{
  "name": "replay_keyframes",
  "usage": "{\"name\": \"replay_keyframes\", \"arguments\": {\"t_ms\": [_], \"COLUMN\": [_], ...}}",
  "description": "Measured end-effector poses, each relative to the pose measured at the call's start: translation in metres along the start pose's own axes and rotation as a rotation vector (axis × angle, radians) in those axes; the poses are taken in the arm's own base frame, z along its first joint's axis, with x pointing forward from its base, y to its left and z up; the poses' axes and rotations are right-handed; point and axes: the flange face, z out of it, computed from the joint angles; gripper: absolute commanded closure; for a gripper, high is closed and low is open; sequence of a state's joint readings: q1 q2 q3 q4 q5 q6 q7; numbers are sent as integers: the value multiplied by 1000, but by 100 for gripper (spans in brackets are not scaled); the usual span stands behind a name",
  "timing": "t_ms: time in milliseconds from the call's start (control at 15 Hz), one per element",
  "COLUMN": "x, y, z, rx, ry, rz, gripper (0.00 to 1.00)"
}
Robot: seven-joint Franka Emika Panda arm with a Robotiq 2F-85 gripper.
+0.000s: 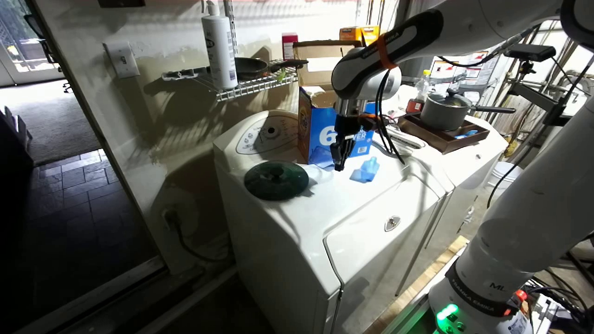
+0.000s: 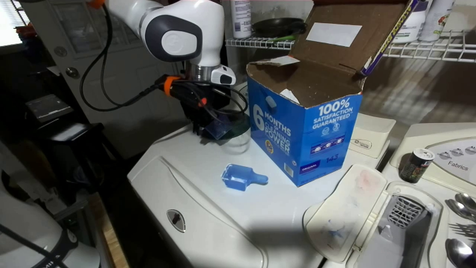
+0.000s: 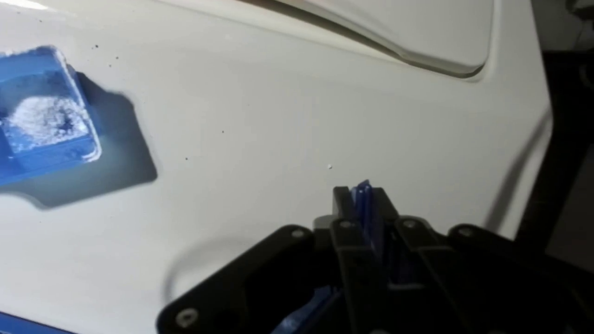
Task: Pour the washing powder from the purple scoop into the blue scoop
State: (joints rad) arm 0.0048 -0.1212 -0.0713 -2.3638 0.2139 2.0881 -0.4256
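Nearest: pale-blue translucent plastic scoop point(image 2: 237, 177) on the white washing machine top point(image 2: 202, 162), white powder point(image 3: 46, 118) inside it per wrist view, so part of the pour may be done. Past it: black gripper point(image 3: 362, 192), clenched on the dark purple translucent plastic scoop point(image 2: 218, 128), seemingly by its handle, off to one side, not over the blue one. Can't see into the purple scoop. If loaded: carry level, lip close above the blue scoop's mouth before tipping, roll slowly. Don't nudge the blue scoop; looks light, would likely skid. Clear round vessel point(image 2: 237, 145) with dark-green lid point(image 1: 277, 181) shows behind the purple scoop, gap unreadable, so lift before swinging. Back: big open blue cardboard carton point(image 2: 303, 126); stay off it.
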Motion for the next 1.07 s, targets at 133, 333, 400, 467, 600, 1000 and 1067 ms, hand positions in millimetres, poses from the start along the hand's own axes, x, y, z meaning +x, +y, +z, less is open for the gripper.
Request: {"name": "replay_keyframes", "arguments": {"t_ms": [133,333,400,467,600,1000,1067], "x": [-7,-17,-20,-23,-29,-46,-49], "y": [6,15,18,21,27,39,41], "z": [0,2,3,4,8,19,21], "rx": [62,132,152,171,209,353,384], "ry": [29,68,79,90,110,175,181], "rz": [-5,-19,-24,-25,-20,-1,1], "gripper": [97,97,97,97,97,97,97]}}
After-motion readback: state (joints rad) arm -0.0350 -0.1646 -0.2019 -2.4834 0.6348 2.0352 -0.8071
